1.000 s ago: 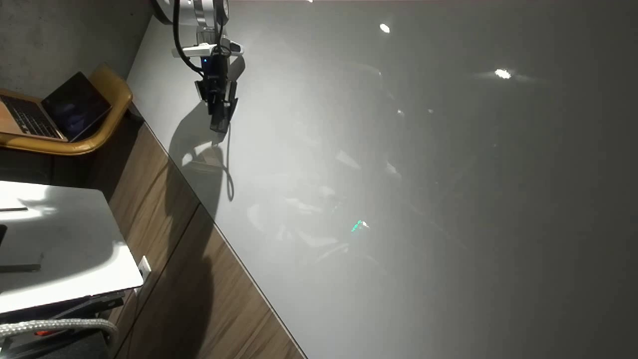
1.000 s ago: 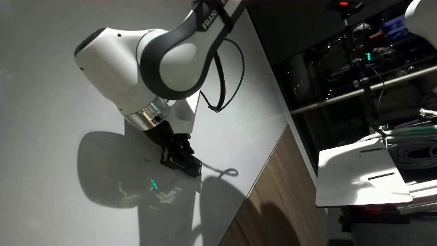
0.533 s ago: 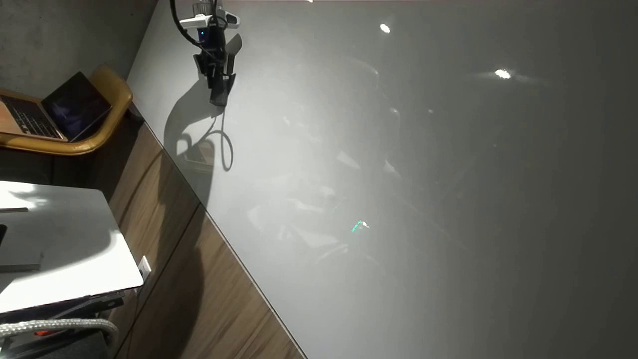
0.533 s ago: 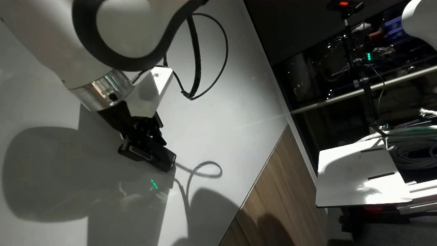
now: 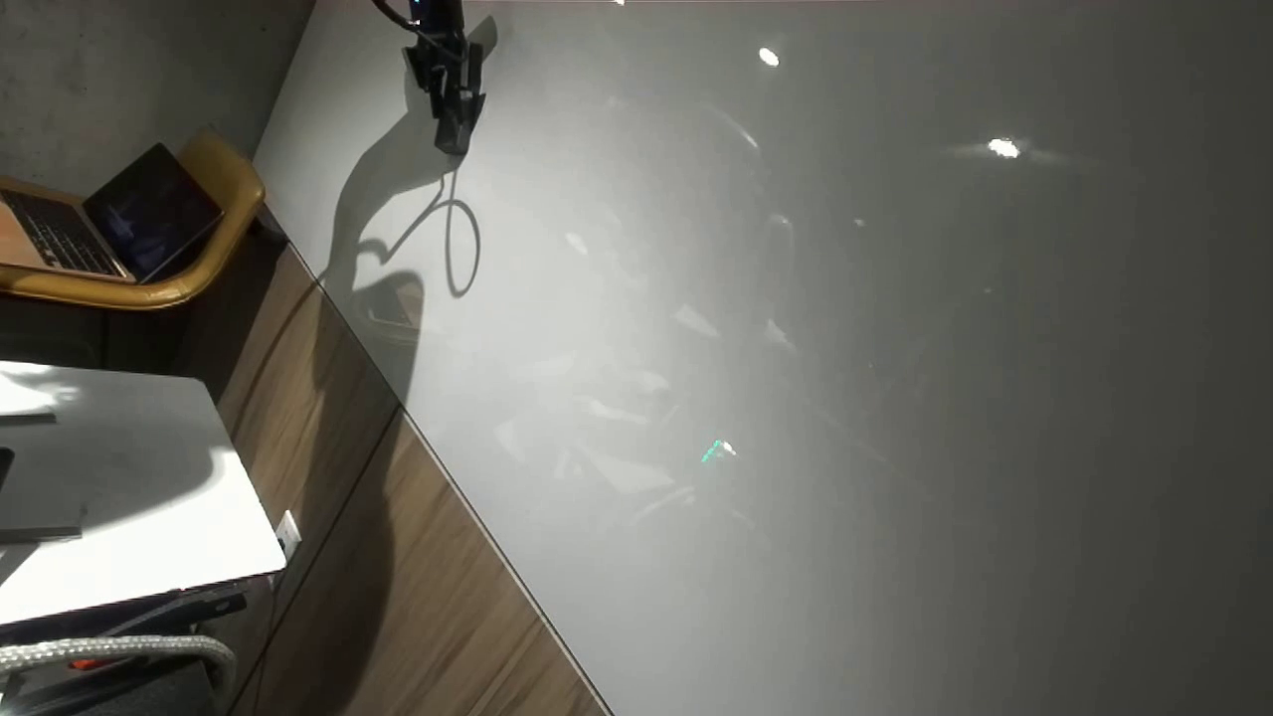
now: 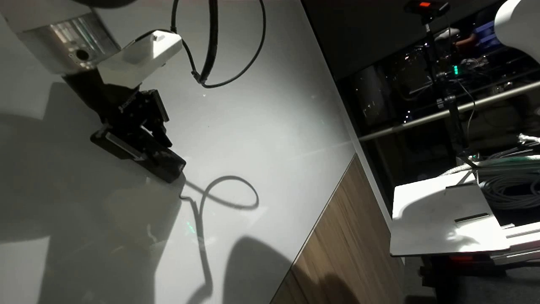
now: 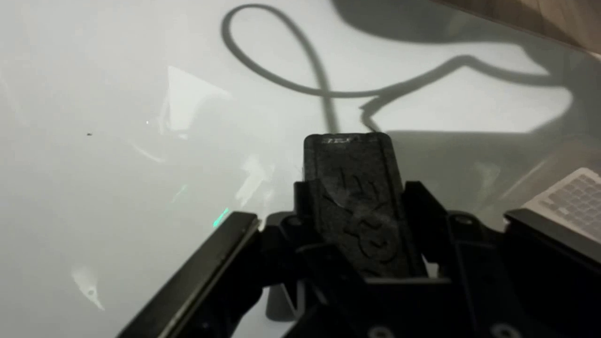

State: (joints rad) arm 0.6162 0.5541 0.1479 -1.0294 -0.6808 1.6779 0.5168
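A dark, oblong block (image 7: 357,188) with a scuffed, line-marked face sits between the fingers of my gripper (image 7: 359,206), which is shut on it from both sides in the wrist view. Its far end sticks out past the fingertips. Beneath lies a glossy pale surface (image 6: 261,126). In an exterior view the gripper (image 5: 455,85) hangs at the top left, the block's end (image 5: 456,136) pointing down. In an exterior view the gripper (image 6: 141,120) is at left, with the block (image 6: 168,164) over the surface; whether they touch I cannot tell.
A wood panel (image 5: 448,577) borders the pale surface along a diagonal edge. Beyond it are a laptop (image 5: 149,214) on a yellow chair (image 5: 214,189) and a white tabletop (image 5: 129,467). Looped black cables (image 6: 213,46) hang off the arm. A dark stand (image 6: 451,109) rises at right.
The gripper, block still held, has moved toward the top edge in an exterior view. In an exterior view it has shifted left, then up, looking larger. The cable shadows moved with it.
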